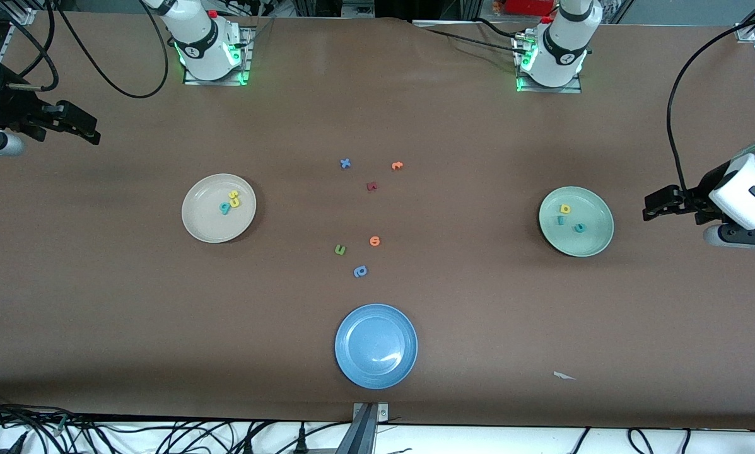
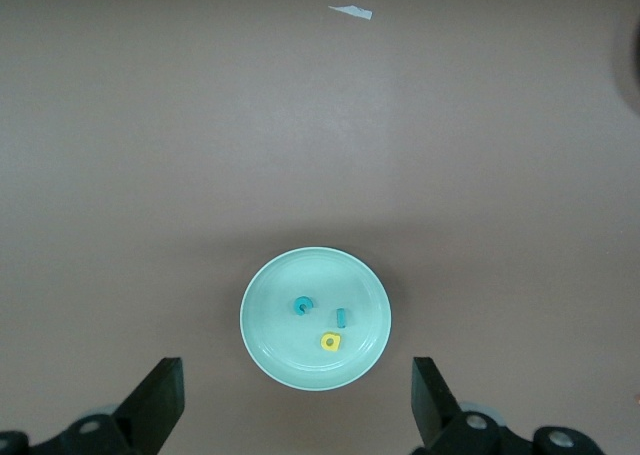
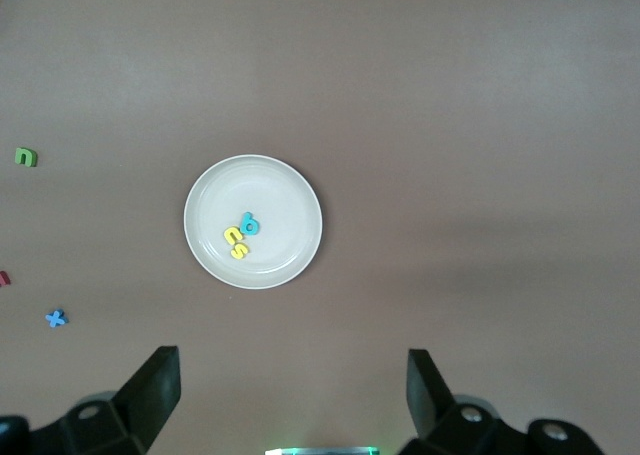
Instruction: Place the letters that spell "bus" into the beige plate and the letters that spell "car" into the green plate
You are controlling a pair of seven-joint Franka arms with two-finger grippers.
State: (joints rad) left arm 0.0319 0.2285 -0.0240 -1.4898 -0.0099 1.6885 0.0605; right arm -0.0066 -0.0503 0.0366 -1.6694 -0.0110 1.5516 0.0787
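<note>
The beige plate [image 1: 219, 208] sits on the brown table [image 1: 478, 302] toward the right arm's end, at about 9 o'clock from the loose letters in the middle. In it lie the teal "b" [image 1: 225, 207], the yellow "u" [image 1: 234, 202] and the yellow "s" [image 1: 232, 194], bunched together and touching just off the plate's centre. The right wrist view shows the same cluster [image 3: 241, 237] inside that plate [image 3: 295, 190].

The green plate [image 1: 576, 221] sits toward the left arm's end, at about 3 o'clock from the middle group. It holds the yellow "a" [image 1: 565, 209], the teal "r" [image 1: 561, 220] and the teal "c" [image 1: 579, 227], close together but apart from one another.

Loose on the table between the two plates are a blue "x" [image 1: 345, 163], an orange letter [image 1: 397, 166], a dark red letter [image 1: 371, 186], a second orange letter [image 1: 374, 240], a green letter [image 1: 340, 250] and a periwinkle letter [image 1: 360, 271]. The blue plate [image 1: 376, 345] lies at 6 o'clock from them, nearest the front camera, with nothing in it. A white scrap [image 1: 563, 376] lies at about 6 o'clock from the green plate.

The left gripper [image 1: 648, 207] hangs in the air past the green plate at its end of the table, fingers spread wide and holding nothing. The right gripper [image 1: 90, 132] hangs over bare table at the other end, at roughly 10 o'clock from the beige plate, fingers likewise spread and holding nothing.
</note>
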